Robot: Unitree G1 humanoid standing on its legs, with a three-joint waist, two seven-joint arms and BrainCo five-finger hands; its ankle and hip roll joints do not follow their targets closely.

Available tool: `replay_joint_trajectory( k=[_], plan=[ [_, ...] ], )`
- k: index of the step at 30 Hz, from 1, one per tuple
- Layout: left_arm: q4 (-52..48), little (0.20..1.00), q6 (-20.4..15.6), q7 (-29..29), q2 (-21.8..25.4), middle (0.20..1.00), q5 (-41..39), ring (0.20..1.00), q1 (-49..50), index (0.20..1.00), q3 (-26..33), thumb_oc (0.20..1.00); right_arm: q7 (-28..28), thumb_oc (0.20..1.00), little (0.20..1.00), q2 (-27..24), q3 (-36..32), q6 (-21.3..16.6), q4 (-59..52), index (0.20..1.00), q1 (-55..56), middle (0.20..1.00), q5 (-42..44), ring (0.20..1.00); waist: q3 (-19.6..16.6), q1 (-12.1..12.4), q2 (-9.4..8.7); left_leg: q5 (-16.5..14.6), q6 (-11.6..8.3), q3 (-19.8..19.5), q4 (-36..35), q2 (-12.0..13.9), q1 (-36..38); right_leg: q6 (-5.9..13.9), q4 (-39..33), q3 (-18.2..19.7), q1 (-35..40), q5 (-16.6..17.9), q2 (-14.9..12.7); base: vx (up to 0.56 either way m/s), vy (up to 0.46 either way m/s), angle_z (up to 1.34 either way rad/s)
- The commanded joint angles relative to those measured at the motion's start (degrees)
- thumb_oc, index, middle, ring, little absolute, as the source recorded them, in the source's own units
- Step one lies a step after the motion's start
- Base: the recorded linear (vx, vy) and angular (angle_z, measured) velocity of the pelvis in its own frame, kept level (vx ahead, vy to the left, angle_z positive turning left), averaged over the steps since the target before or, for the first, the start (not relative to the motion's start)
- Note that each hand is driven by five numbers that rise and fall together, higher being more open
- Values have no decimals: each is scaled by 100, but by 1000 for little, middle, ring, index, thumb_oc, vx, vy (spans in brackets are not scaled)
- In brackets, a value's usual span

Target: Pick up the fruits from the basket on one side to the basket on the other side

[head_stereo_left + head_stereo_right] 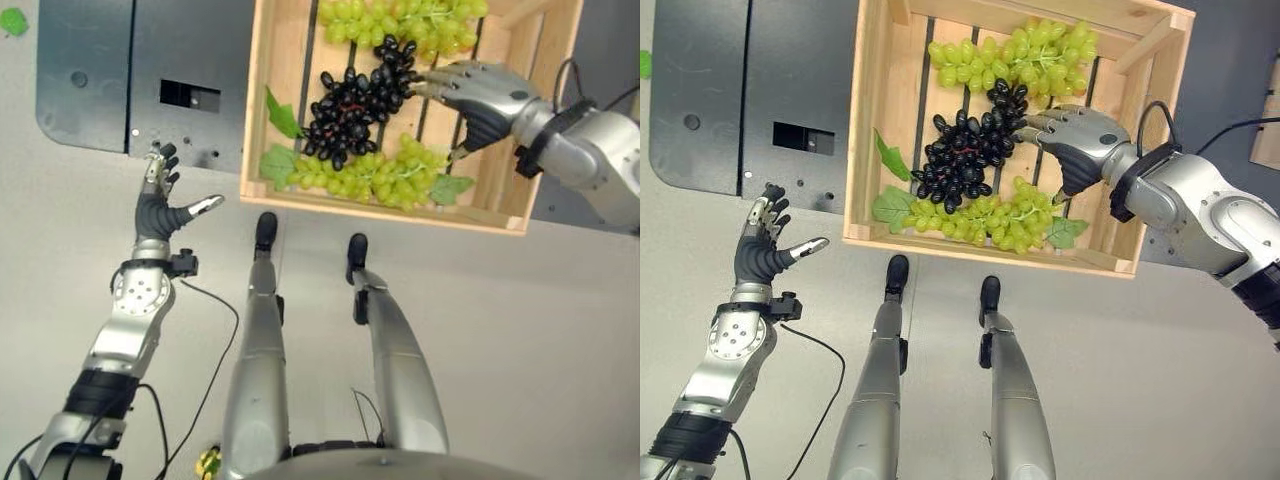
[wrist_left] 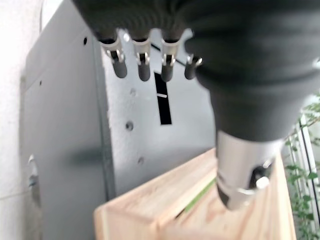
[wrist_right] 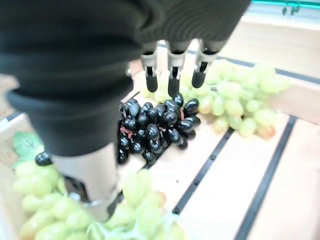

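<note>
A: Where is the right robot hand (image 1: 1080,138)?
B: Reached into the slatted pale wooden crate (image 1: 868,130) from its right side, fingers straight and relaxed – released, holding nothing. The fingertips (image 1: 1032,127) lie at the right edge of the dark purple grape bunch (image 1: 965,155) in the crate's middle.

A: What else is in the crate?
B: A green grape bunch (image 1: 1010,55) along the far edge, and another green grape bunch with leaves (image 1: 985,220) along the near edge. Bare slats show by the right wall, under the wrist.

A: And the left robot hand (image 1: 160,205)?
B: Outside the crate, off its near-left corner, upright with fingers spread – released too. It hangs over pale floor at the edge of a dark grey metal plate with a rectangular slot (image 1: 90,75), apart from the crate wall.
</note>
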Motion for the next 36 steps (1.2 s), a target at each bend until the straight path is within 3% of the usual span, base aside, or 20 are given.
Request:
replay_joint_trajectory(
  k=[1, 9, 14, 26, 36],
  plan=[
    [-601, 1000, -181, -41, 286, 1000, 189, 1000, 349, 1000, 464, 1000, -18, 1000, 1000, -111, -34, -105, -34, 1000, -376, 1000, 235, 1000, -5, 40, -307, -566, 235, 118, 259, -173, 441, 332, -1001, 24, 463, 693, -68, 0, 0, 0],
    [-571, 1000, -183, -11, 257, 1000, 146, 1000, 248, 1000, 370, 1000, 7, 1000, 1000, 321, 551, -49, 398, 1000, -957, 1000, 65, 1000, -5, 120, -234, -538, 228, 95, 233, -176, 417, 318, -1004, -7, 456, 689, -79, 0, 0, 0],
    [-506, 1000, -176, 50, 185, 1000, 84, 1000, 116, 1000, 260, 1000, -233, 1000, 1000, 937, 841, 56, 1136, 1000, -1353, 1000, -332, 1000, -5, 194, -132, -515, 235, 62, 223, -186, 336, 306, -978, -29, 392, 677, -89, 0, 0, 0],
    [-388, 1000, -208, 181, 75, 1000, 17, 1000, -149, 1000, -3, 1000, -508, 1000, 1000, 1870, 1342, 197, 2105, 1000, -2087, 1000, -1141, 1000, -5, 316, -14, -548, 262, 37, 260, -219, 243, 315, -974, -33, 322, 656, -92, 0, 0, 0],
    [-300, 1000, -323, 196, 134, 1000, -58, 1000, -413, 1000, -344, 1000, -598, 1000, 1000, 2502, 2377, 298, 3953, 1000, -2562, 1000, -1943, 1000, -5, 519, 151, -549, 272, -53, 332, -278, 79, 324, -926, -71, 211, 644, -125, 0, 0, 0]
  ],
)
